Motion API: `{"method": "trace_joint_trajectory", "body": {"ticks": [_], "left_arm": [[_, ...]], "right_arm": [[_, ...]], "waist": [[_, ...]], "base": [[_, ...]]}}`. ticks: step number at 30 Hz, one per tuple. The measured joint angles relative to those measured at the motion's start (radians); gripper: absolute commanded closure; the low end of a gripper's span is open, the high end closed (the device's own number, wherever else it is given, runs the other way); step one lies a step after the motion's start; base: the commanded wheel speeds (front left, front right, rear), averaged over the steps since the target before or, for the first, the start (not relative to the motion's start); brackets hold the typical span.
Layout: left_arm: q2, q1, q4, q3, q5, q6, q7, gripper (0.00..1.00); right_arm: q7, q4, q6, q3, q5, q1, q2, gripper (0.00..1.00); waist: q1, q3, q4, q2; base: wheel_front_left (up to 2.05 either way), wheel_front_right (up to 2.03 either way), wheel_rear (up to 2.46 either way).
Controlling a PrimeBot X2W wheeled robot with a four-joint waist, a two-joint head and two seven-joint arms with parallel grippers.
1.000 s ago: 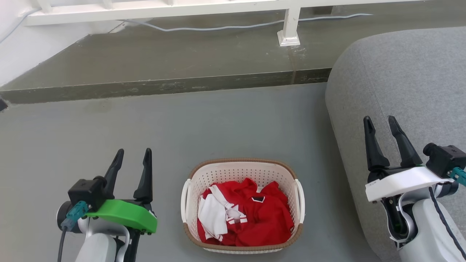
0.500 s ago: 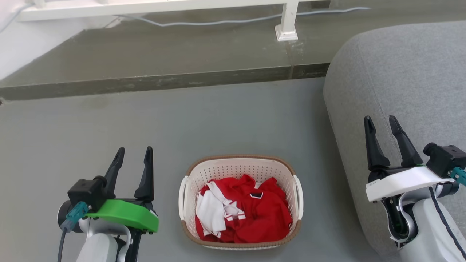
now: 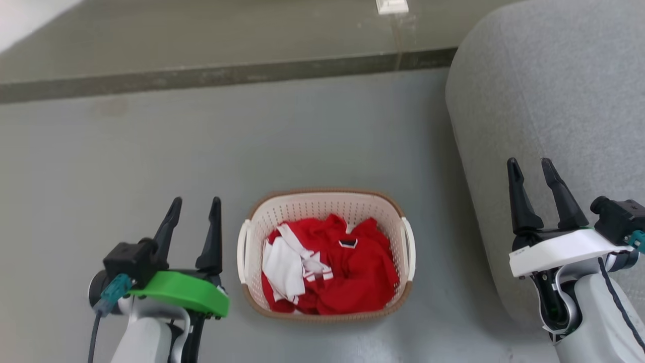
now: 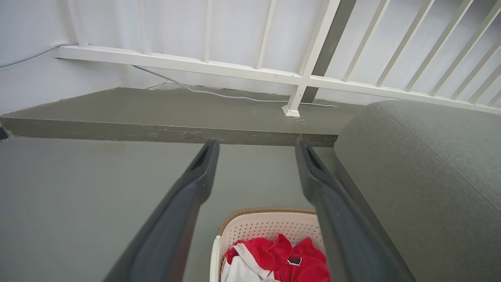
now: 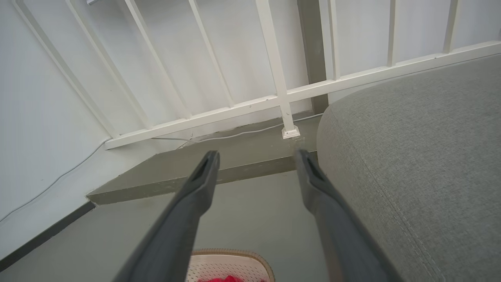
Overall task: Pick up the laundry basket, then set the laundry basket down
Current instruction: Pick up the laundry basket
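**Laundry basket on the floor between two open, empty grippers**

Closest to the robot in the head view, the left gripper [image 3: 196, 200] is at the lower left on a bright green wrist plate [image 3: 176, 295]. Its jaws are apart and hold nothing. The right gripper [image 3: 529, 161] is at the lower right on a white wrist plate [image 3: 559, 249]. Its jaws are also apart and empty, in front of a rounded grey fabric sofa [image 3: 544, 101].

Between the two grippers, touching neither, stands the rounded-rectangular cream plastic laundry basket [image 3: 322, 207]. It has perforated walls, a brown woven-look rim and white loop handles. It sits upright on the smooth grey floor [image 3: 302, 136], nearer the left gripper. Inside lies a crumpled red garment [image 3: 368, 277], with white fabric [image 3: 282, 262] on its left side.

Beyond the basket, a low grey-green raised step [image 3: 201, 75] crosses the floor. In the left wrist view, a white railing [image 4: 235, 70] stands on that step before a white wall [image 4: 176, 27]. A pale cable [image 4: 219, 94] runs along the foot of the railing.
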Motion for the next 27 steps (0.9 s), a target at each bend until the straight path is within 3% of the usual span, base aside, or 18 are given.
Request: {"method": "trace_joint_trajectory", "body": {"ticks": [11,27], "left_arm": [[0.0,-0.104,0.04,-0.039,0.006,0.001,0.0,0.0],[-0.001,-0.254,0.217,-0.079,-0.029,0.001,0.0,0.0]], "right_arm": [[0.0,0.04,0.0,0.023,0.017,-0.066,-0.02,0.0],[0.0,0.219,0.0,0.134,0.067,-0.165,-0.043,0.0]], "waist": [[0.0,0.136,-0.006,0.0],[0.0002,0.316,0.017,0.0]], "base": [[0.0,0.0,0.0],[0.0,0.0,0.0]]}}
